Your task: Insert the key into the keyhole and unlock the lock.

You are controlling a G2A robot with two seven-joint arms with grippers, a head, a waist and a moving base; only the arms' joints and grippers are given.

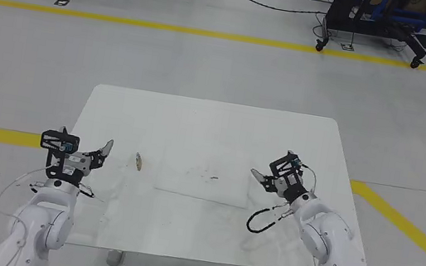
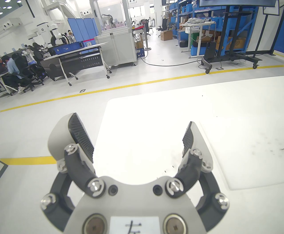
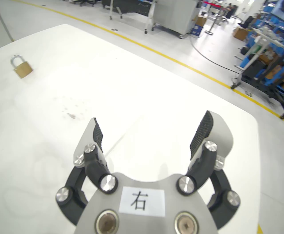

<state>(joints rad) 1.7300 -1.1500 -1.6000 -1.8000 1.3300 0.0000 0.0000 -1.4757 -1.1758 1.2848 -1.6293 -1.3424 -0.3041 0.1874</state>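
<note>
Both sets of jaws stand wide open with nothing between them.

Seen from above, the left jaws hang at the left edge of the table (image 1: 198, 118) and the right jaws over its near right part, well apart from each other. The padlock (image 1: 139, 161) is on the table between them, nearer the left jaws and just beside the left edge of a thin white mat (image 1: 216, 192) in the near middle. A few small dark marks (image 1: 208, 173) sit on the mat. Whether one of them is the key cannot be told.

In the left wrist view, the left jaws are spread, and their ribbed pads (image 2: 81, 137) are bare. One finger is over the floor and the other over the table (image 2: 155, 115). A corner of the mat (image 2: 239, 168) shows to one side, with faint marks (image 2: 259, 148) on it.

In the right wrist view, the right jaws are likewise parted, their pads (image 3: 200, 133) gripping nothing, above the table (image 3: 155, 84). The padlock (image 3: 22, 67) stands on edge well away from them, a brass body with a silver shackle arched over it. The marks (image 3: 71, 115) lie between the padlock and the jaws, nearer the jaws.
</note>
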